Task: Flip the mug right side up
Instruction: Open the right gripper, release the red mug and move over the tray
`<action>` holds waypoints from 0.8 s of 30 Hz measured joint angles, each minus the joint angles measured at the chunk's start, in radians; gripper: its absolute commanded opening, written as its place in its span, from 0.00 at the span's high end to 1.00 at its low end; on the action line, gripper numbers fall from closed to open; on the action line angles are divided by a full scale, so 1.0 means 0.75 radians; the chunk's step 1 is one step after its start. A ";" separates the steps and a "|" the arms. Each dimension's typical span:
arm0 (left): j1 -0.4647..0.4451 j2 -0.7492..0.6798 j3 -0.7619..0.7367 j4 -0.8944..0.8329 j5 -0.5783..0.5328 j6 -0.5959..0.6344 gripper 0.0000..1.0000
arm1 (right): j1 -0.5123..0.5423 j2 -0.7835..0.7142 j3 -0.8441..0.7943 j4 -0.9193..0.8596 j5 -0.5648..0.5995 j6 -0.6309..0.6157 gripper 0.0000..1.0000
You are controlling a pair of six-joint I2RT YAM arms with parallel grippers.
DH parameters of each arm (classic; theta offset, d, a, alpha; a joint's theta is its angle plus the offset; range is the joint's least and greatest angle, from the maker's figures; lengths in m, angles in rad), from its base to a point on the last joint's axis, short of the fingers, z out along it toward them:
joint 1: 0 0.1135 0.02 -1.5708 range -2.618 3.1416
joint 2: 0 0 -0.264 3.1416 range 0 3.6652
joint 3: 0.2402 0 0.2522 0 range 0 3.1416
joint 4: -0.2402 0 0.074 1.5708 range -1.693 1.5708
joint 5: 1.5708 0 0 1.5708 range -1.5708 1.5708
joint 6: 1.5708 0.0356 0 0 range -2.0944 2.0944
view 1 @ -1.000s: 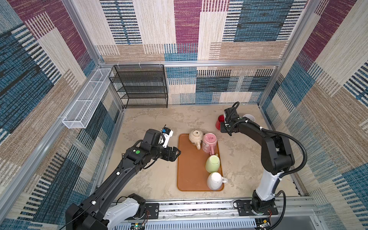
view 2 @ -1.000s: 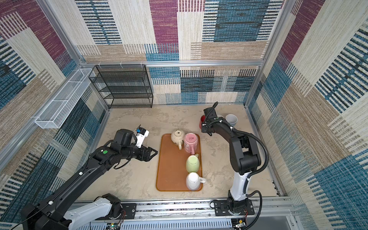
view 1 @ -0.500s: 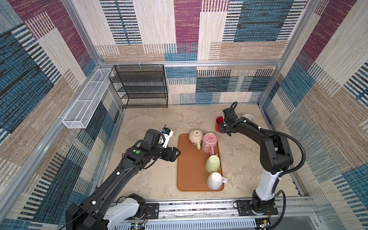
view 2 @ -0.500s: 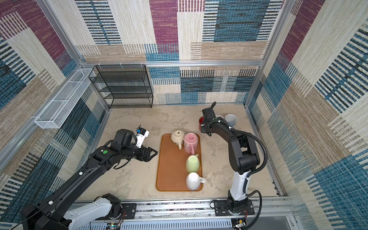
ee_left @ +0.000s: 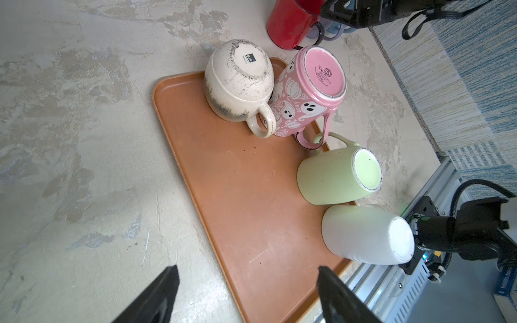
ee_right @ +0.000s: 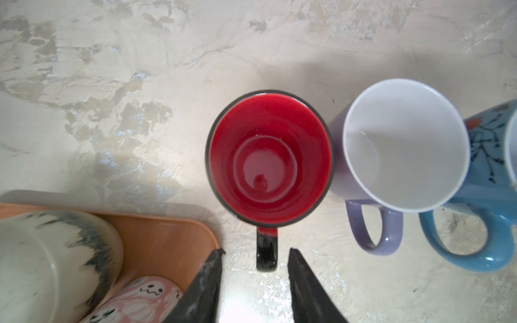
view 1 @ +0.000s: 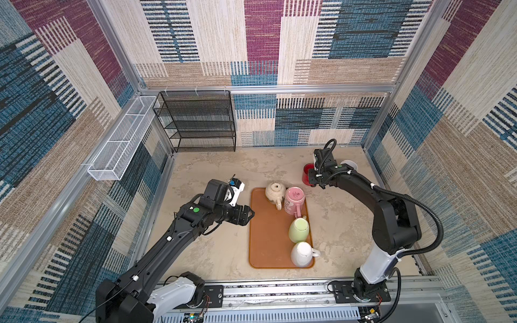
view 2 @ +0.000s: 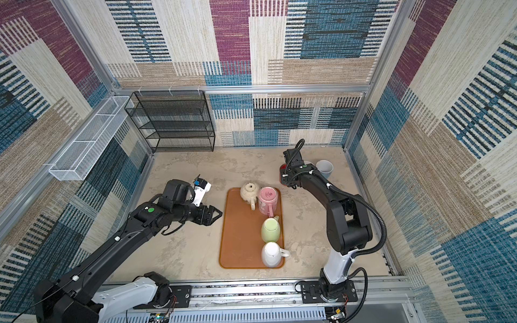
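The red mug (ee_right: pixel 270 159) stood right side up on the table (ee_right: pixel 112 84), off the tray (ee_left: pixel 223 181) and just past its far right corner. Its handle pointed back at the right gripper (ee_right: pixel 256 251), whose fingers (ee_right: pixel 303 282) stood parted on either side of the handle, with a gap on each side and nothing in their grip. The mug's rim sat hard against a lavender mug (ee_right: pixel 405 145); whether they touched I cannot tell. A blue mug (ee_right: pixel 489 167) stood just beyond that one. Bare table stretched along the red mug's other sides.

On the tray, the cream mug (ee_left: pixel 237 81), pink mug (ee_left: pixel 307 92), green mug (ee_left: pixel 330 179) and white mug (ee_left: pixel 361 235) stood upside down, crowded toward its right edge, which left its near left part bare. The left gripper (ee_left: pixel 246 268) hung wide open and empty over the tray's left edge.
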 measured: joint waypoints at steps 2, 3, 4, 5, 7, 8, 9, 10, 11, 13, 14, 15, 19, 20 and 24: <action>0.000 0.006 0.011 -0.001 0.000 0.001 0.19 | 0.018 -0.032 -0.018 -0.003 0.000 0.003 0.57; 0.000 0.008 0.015 -0.005 0.000 0.001 0.19 | 0.028 -0.050 -0.029 -0.005 0.000 0.006 0.57; 0.000 0.009 0.018 -0.006 -0.001 0.001 0.19 | 0.039 -0.072 -0.041 -0.009 -0.002 0.009 0.57; 0.000 0.010 0.021 -0.007 -0.001 0.001 0.19 | 0.047 -0.096 -0.054 -0.009 -0.004 0.015 0.58; -0.001 0.011 0.027 -0.012 -0.001 0.000 0.19 | 0.067 -0.143 -0.082 -0.010 -0.004 0.025 0.58; -0.003 0.010 0.030 -0.016 -0.002 0.000 0.19 | 0.079 -0.168 -0.097 -0.010 -0.003 0.029 0.59; -0.003 0.009 0.031 -0.017 -0.002 -0.001 0.20 | 0.089 -0.190 -0.111 -0.013 -0.002 0.029 0.61; -0.004 0.006 0.031 -0.019 -0.002 -0.001 0.20 | 0.098 -0.213 -0.128 -0.014 -0.003 0.032 0.64; -0.006 0.001 0.032 -0.024 -0.002 -0.001 0.20 | 0.105 -0.236 -0.148 -0.017 -0.004 0.034 0.66; -0.010 -0.006 0.034 -0.026 -0.002 -0.001 0.21 | 0.120 -0.279 -0.187 -0.024 -0.004 0.039 0.71; -0.015 -0.008 0.035 -0.027 -0.001 -0.002 0.21 | 0.130 -0.301 -0.207 -0.027 -0.005 0.044 0.74; -0.018 -0.011 0.035 -0.027 -0.002 -0.003 0.22 | 0.137 -0.318 -0.224 -0.028 -0.010 0.049 0.75; -0.036 -0.033 0.035 -0.028 -0.003 -0.017 0.23 | 0.179 -0.402 -0.311 -0.028 -0.033 0.074 0.72; -0.040 -0.040 0.033 -0.028 -0.005 -0.024 0.24 | 0.193 -0.421 -0.334 -0.028 -0.041 0.083 0.71; -0.058 -0.058 0.019 -0.031 -0.012 -0.038 0.27 | 0.231 -0.465 -0.407 -0.026 -0.073 0.103 0.70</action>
